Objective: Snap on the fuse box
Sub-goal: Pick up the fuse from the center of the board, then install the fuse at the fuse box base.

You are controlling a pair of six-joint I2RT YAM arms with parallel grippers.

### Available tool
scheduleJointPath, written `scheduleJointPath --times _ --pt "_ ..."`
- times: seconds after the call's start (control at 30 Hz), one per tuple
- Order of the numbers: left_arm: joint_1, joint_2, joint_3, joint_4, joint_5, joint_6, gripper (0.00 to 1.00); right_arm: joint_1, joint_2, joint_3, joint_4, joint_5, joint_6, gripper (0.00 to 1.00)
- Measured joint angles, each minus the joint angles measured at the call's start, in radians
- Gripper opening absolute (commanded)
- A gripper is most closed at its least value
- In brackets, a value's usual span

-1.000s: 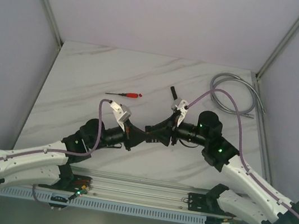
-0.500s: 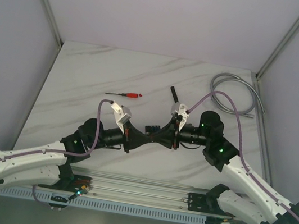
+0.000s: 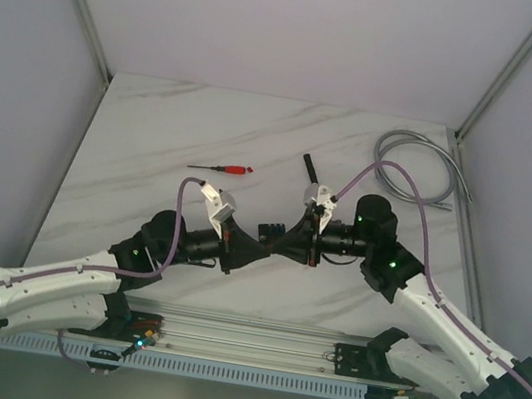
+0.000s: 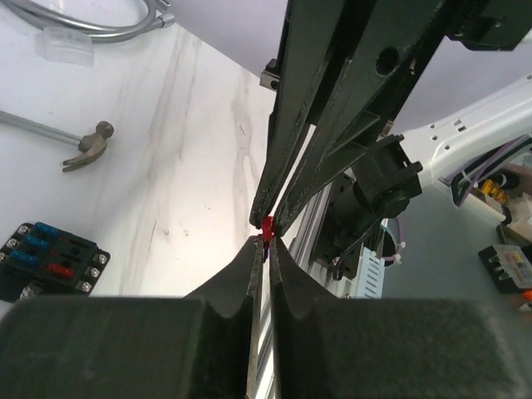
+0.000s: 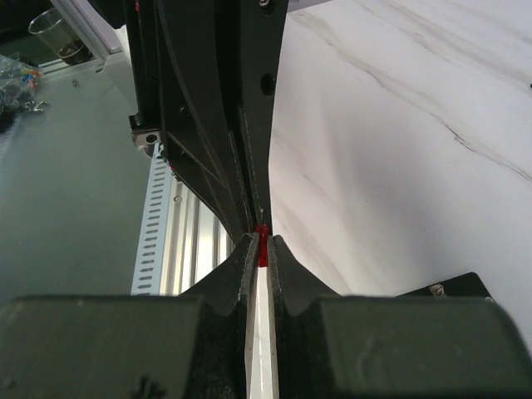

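Observation:
The fuse box (image 3: 270,229) is a small black block on the marble table, just behind my two grippers. In the left wrist view (image 4: 50,258) it shows blue and red fuses in its slots and no cover. My left gripper (image 3: 270,247) and right gripper (image 3: 280,245) meet tip to tip above the table. A tiny red fuse (image 4: 267,226) sits pinched at the tips of both. The left gripper (image 4: 265,243) is shut on it from the side. The right gripper (image 5: 262,247) is shut on the same fuse (image 5: 262,239).
A red-handled screwdriver (image 3: 235,169) lies to the back left. A small hammer (image 4: 87,150) lies behind the fuse box. A coiled grey hose (image 3: 413,167) lies at the back right, with a clear plastic piece (image 4: 66,46) beside it. The slotted rail (image 3: 248,374) runs along the near edge.
The two grippers have drawn together tip to tip and their meeting point has stayed about where it was. The fuse box now shows behind them.

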State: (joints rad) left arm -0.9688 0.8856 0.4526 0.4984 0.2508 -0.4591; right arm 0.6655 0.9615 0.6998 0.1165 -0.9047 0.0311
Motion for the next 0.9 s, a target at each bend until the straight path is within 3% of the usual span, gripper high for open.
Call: scheduleJointPath --times 0.17,0.5,0.63,0.9 --pt "-0.002 0.002 0.001 -0.043 -0.104 -0.001 0.48 0.000 0.027 0.003 -0.016 0.056 -0.001 0.00" --pt "0.024 0.001 0.059 -0.296 -0.572 -0.040 0.91 0.029 0.172 0.024 -0.105 0.386 0.095 0.00" --pt "0.036 0.013 0.068 -0.390 -0.729 -0.061 1.00 0.088 0.189 0.042 -0.129 0.584 0.138 0.00" --pt "0.100 0.072 0.068 -0.507 -0.927 -0.071 1.00 0.208 0.265 0.058 -0.136 0.960 0.231 0.00"
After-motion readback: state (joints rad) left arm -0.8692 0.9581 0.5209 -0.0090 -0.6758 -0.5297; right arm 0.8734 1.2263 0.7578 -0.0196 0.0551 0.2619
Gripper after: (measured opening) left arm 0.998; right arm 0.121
